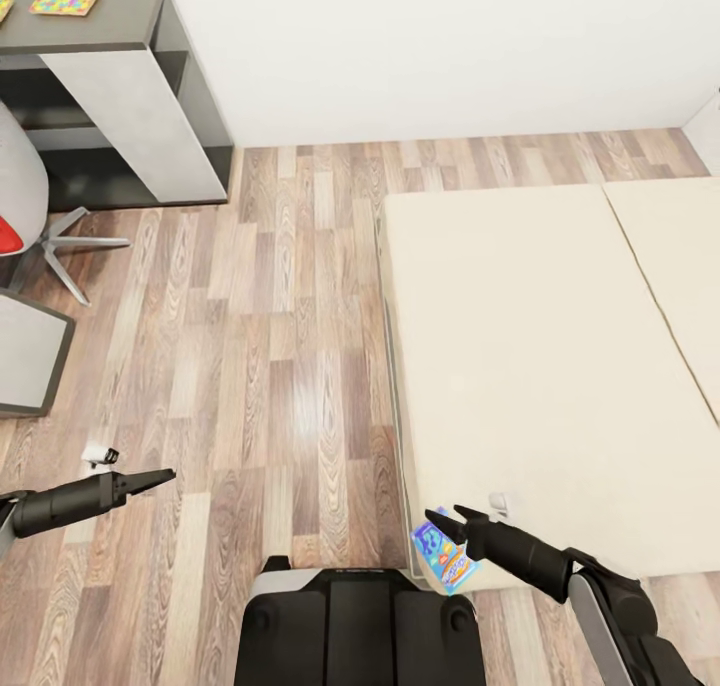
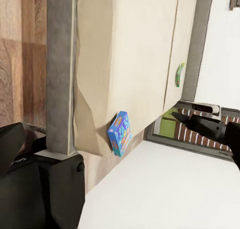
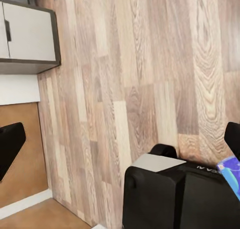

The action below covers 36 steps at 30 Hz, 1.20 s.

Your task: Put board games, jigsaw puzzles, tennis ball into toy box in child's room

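Two flat board games lie on the wide beige soft bed (image 1: 540,366). One is the small bright blue cardboard game box with cartoon art (image 1: 446,558), right at the bed's near corner, low in the head view. The other is a thin white-and-green game box (image 2: 179,75), far off by the grey headboard in the left wrist view.

I think the step now is picking up the blue box. The right gripper (image 1: 450,517) hovers just above it with its black fingers (image 1: 437,518) spread wide and nothing in them. Next it should go down, slip around the box's thin edge and squeeze gently. The box is smooth and sits at the very edge, so it could slide off.

The left gripper (image 1: 160,479) hangs over the shiny wood-plank floor (image 1: 270,316). Its fingers are open.

Two bright many-coloured square jigsaw puzzles lie on the dark grey bench (image 1: 125,16), upper left of the head view.
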Available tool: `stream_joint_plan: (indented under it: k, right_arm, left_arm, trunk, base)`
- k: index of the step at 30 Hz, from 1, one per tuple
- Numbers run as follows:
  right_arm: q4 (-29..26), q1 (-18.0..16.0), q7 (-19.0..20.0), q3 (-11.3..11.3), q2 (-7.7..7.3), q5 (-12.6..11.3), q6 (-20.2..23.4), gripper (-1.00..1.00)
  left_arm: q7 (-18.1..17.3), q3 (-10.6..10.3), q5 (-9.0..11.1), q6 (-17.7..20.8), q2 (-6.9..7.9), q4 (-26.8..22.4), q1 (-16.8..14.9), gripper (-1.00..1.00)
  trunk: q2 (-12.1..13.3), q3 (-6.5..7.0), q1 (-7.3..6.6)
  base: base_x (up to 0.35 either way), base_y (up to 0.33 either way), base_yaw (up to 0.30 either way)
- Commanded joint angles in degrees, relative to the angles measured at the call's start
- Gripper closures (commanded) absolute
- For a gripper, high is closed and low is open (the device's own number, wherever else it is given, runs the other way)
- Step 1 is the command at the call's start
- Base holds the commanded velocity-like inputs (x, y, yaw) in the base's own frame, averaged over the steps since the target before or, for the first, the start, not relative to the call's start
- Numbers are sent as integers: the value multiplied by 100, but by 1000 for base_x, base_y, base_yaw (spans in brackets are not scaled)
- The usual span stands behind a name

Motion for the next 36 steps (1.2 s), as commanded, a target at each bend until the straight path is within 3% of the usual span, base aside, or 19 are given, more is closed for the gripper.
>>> stream_joint_plan:
  k: [1, 9, 18, 26, 36]
  right_arm:
    - [-4, 37, 28, -5, 5, -59, -23, -100]
    - [-6, 171, 159, 11, 25, -257, -388, -100]
    - [-65, 184, 167, 47, 46, -291, -432, -100]
    - [-101, 187, 160, 73, 207, -302, -391, -100]
    - [-99, 187, 165, 85, 253, -307, -434, -100]
  left_arm:
    - [-22, -2, 0, 16, -2, 23, 26, -100]
    - [-22, -2, 24, -294, -51, 110, 188, -100]
    - [-22, -5, 36, -375, -57, 337, 209, -100]
    - [-22, 0, 36, -658, -54, 536, 213, -100]
    - [-22, -15, 30, -715, -66, 581, 213, -100]
  trunk:
    - [-8, 3, 4]
    - [-8, 48, 4]
    - [-8, 55, 4]
    - [-8, 56, 4]
    - [-8, 57, 4]
  base:
    - [0, 0, 0]
    - [0, 0, 0]
    - [0, 0, 0]
    - [0, 0, 0]
    - [0, 0, 0]
